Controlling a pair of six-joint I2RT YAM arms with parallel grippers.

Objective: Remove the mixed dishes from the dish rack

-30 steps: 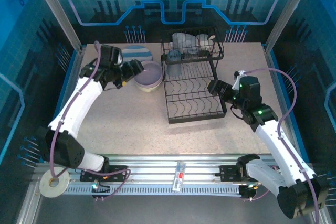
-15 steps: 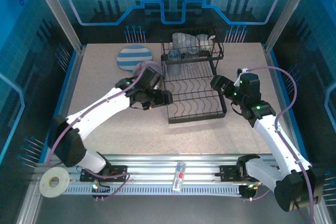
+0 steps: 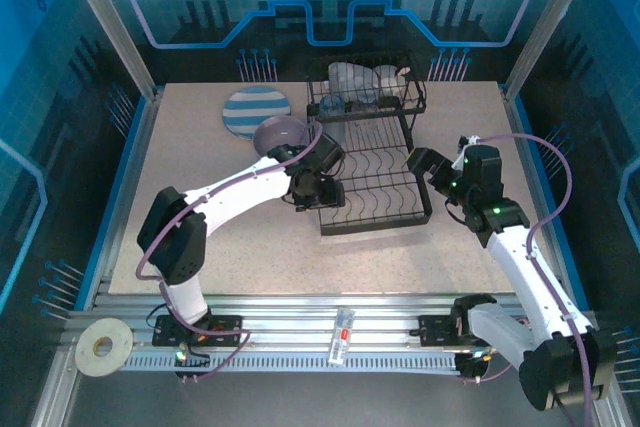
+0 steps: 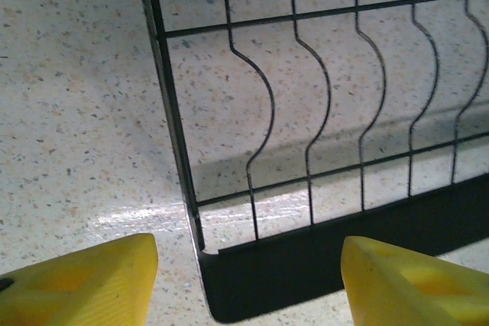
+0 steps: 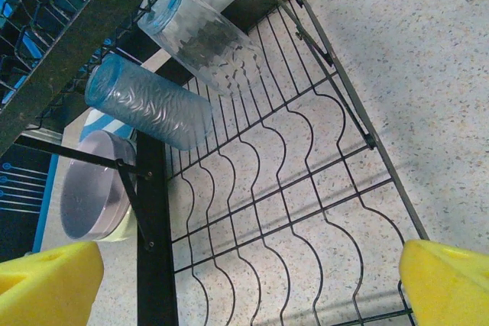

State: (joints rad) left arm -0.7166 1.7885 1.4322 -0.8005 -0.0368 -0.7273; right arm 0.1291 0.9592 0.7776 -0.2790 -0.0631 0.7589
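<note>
Left gripper (image 3: 323,191) open: yellow fingers (image 4: 76,280) well apart, nothing between them. It hangs over the front-left corner of the rack (image 3: 365,162). In the left wrist view that gripper (image 4: 248,288) looks down on the rack's (image 4: 344,257) black base corner and the curved slot wires. A second ago it was at the bowl, left of the rack. Half a second ago it was near the rack's left side. Now the arm reaches further right, to the lower tier.

Right gripper (image 3: 420,161) open too, at the rack's right side, a little farther from it than a second ago. In the right wrist view the gripper (image 5: 244,288) has its fingers (image 5: 46,280) wide apart and empty over the slot wires of the rack (image 5: 153,211).

Cups (image 3: 345,79) still lie in the top basket; two of the cups (image 5: 202,36) show on their sides through the grid. The lower tier holds clear bluish glasses at the back.

Bowl (image 3: 280,134), lavender, sits on the table (image 3: 220,247) just left of the rack, roughly where it was before. From the right wrist the bowl (image 5: 92,192) shows beyond the rack frame. Striped plate (image 3: 252,112) lies flat behind the bowl, unmoved.
</note>
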